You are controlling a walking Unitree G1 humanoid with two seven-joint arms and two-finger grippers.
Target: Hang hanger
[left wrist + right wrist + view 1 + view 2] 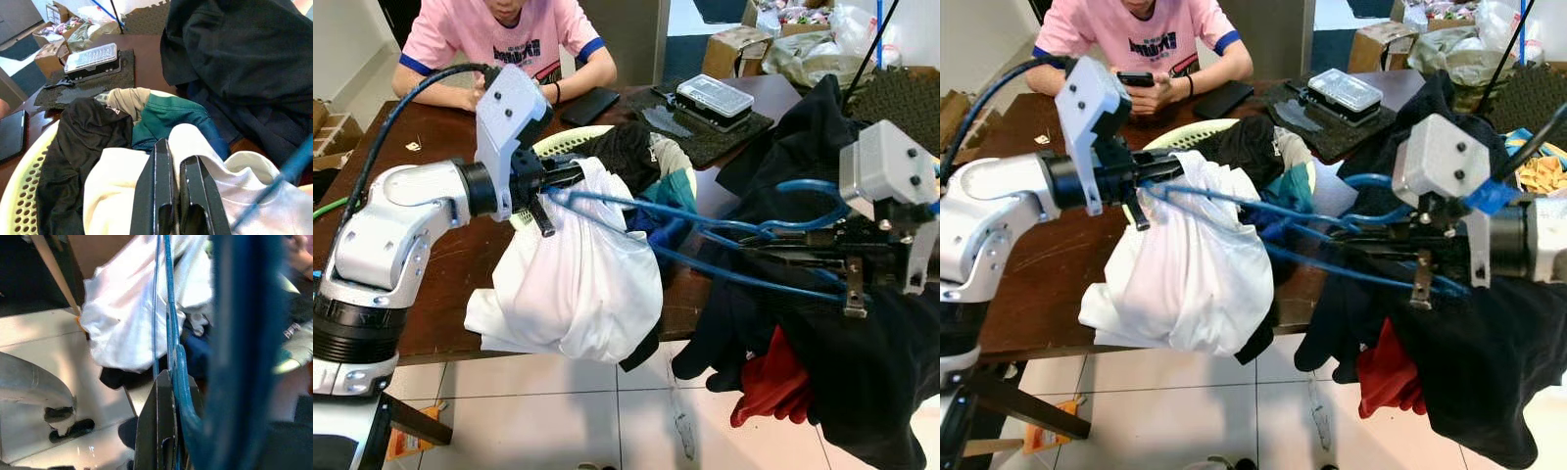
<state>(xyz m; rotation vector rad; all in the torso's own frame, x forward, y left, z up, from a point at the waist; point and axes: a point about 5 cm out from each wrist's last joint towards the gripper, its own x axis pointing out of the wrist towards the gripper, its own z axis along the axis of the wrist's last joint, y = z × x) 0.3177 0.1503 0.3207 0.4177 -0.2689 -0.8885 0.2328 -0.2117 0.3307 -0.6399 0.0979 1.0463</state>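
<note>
A blue wire hanger stretches across in front of me, between my two grippers. Its left end sits in front of a white garment that droops over the table's front edge. My left gripper is at the garment's top, fingers pressed together on the white cloth. My right gripper is shut on the hanger's hook end, and the blue wire runs out from between its fingers. Dark clothing hangs under and around the right arm.
A pale yellow laundry basket with several garments stands on the brown table. A person in a pink shirt sits at the far side. A clear plastic box lies on a dark mat. A red cloth hangs among the black clothes. White tiled floor lies below.
</note>
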